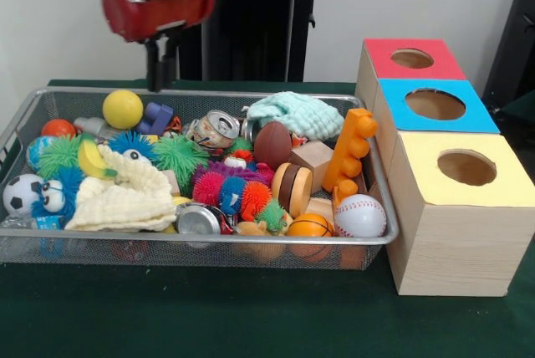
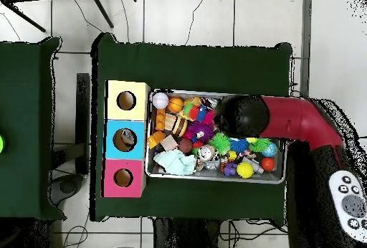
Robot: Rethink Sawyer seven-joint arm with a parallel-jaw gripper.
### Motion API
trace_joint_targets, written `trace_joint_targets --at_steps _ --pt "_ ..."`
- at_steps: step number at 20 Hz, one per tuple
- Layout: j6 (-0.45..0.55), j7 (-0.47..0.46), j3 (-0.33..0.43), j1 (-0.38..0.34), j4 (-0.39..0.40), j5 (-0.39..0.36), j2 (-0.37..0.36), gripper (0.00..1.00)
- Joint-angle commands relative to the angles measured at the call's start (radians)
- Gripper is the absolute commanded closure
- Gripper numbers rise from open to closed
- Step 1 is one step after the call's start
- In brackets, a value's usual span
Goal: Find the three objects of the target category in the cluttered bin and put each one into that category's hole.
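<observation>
The wire-mesh bin [image 1: 209, 93] sits on the green table, full of mixed toys. It also shows in the overhead view [image 2: 215, 178]. Among them are a yellow ball [image 1: 123, 109], a baseball [image 1: 360, 215], a basketball [image 1: 309, 226], a brown football [image 1: 272, 145], a soccer ball [image 1: 21, 193], crushed cans [image 1: 216, 129], spiky balls [image 1: 177, 157], cloths [image 1: 125, 199] and an orange block [image 1: 351, 149]. The blue-faced box's hole [image 1: 435, 104] is to the right of the bin. My gripper [image 1: 160, 69] hangs shut and empty above the bin's near half, left of its middle.
A red-faced box [image 1: 410, 58] stands behind the blue one and a yellow-faced box [image 1: 464, 167] in front of it, all three in a row against the bin's right side. In the overhead view the arm [image 2: 301, 120] hides part of the bin.
</observation>
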Motion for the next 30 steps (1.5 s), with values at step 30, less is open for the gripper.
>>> trace_joint_targets --at_steps 30 --pt "0.356 -0.791 0.170 -0.047 -0.696 -0.230 0.417 1.00"
